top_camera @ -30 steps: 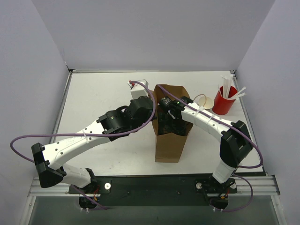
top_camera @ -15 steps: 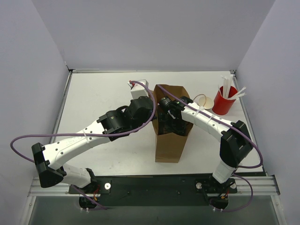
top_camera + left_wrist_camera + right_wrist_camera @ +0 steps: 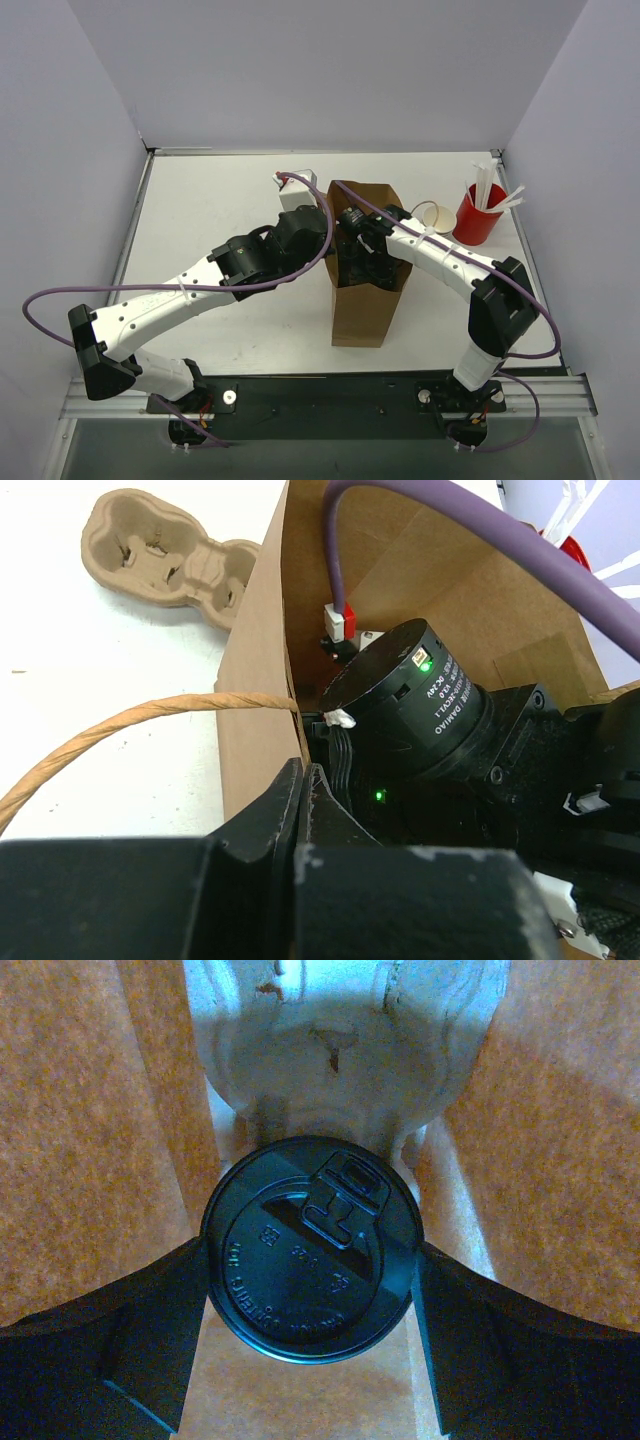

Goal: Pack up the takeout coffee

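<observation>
Two fingers [image 3: 130, 1350] of the right gripper [image 3: 311, 1255] clasp the black lid of the takeout coffee [image 3: 300, 1290], which sits deep inside the brown paper bag [image 3: 360, 310]. The left gripper [image 3: 305, 780] is pinched tight on the bag's left wall. A pulp cup carrier [image 3: 165, 550] lies on the table just beyond the bag.

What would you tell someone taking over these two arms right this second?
Left end effector: shut, pinching the paper bag at its rim beside the handle, holding the mouth open.
Right end effector: down inside the bag, closed around the lidded takeout coffee.
Done: the cup is inside the bag, upright.
Left: whether it rests on the bottom is hidden. Probably set it down, release it, lift the right arm out, then let go of the rim.
</observation>
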